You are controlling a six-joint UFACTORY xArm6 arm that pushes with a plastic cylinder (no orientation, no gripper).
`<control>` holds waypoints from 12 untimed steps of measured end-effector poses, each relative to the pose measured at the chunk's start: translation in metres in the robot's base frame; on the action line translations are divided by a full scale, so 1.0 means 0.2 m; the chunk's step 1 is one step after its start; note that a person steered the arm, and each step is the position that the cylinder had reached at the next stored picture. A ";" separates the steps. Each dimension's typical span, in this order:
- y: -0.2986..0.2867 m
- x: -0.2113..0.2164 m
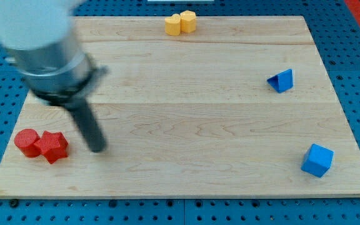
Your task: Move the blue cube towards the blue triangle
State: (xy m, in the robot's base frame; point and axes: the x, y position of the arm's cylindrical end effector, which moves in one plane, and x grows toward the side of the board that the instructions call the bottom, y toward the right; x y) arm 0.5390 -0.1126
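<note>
Camera view: arm body blurred and cut off at the view's top left. No claw on this rig, just a rod; my tip (97,148) sits right of the red blocks (42,144). Your blue cube (317,160), smooth-looking and rotated corner-down, lies below the blue triangle (281,80) on the wood board (186,112).

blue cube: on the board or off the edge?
On the board. The blue cube sits wholly on the wooden board, near its bottom-right corner, below the blue triangle. My tip is far left.
</note>
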 end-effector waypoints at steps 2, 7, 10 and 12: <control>0.74 0.34; 1.77 0.00; 1.73 -0.31; 1.78 -0.37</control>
State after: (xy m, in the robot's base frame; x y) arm 0.4644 0.2441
